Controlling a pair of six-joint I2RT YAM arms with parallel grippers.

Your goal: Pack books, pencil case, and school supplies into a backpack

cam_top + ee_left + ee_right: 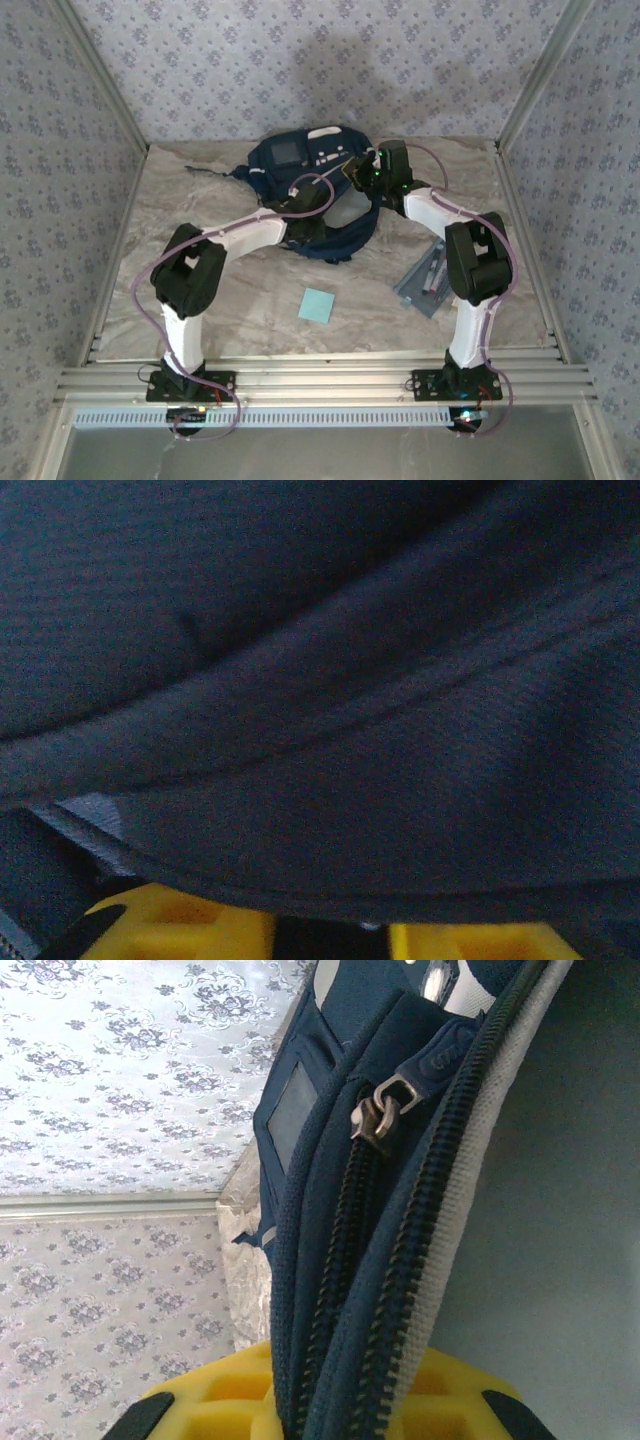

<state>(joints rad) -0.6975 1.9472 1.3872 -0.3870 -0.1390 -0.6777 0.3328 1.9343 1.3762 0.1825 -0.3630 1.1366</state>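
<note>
The navy backpack [290, 160] lies at the back centre of the table with its main opening facing the arms. My right gripper [372, 172] is shut on the backpack's zippered rim [340, 1210] and holds it up; a metal zipper pull [378, 1115] hangs above the jaws. My left gripper [318, 232] reaches into the opening, where dark fabric [320, 680] covers its fingers, so their state is hidden. The pencil case [428, 275] lies on the table by the right arm. The small light-blue pad of school supplies [317, 305] lies near the front centre. The books are out of view.
Patterned walls and metal frame posts [530, 90] enclose the marbled table [200, 200] on three sides. A slotted aluminium rail [320, 375] runs along the near edge where both arm bases are bolted.
</note>
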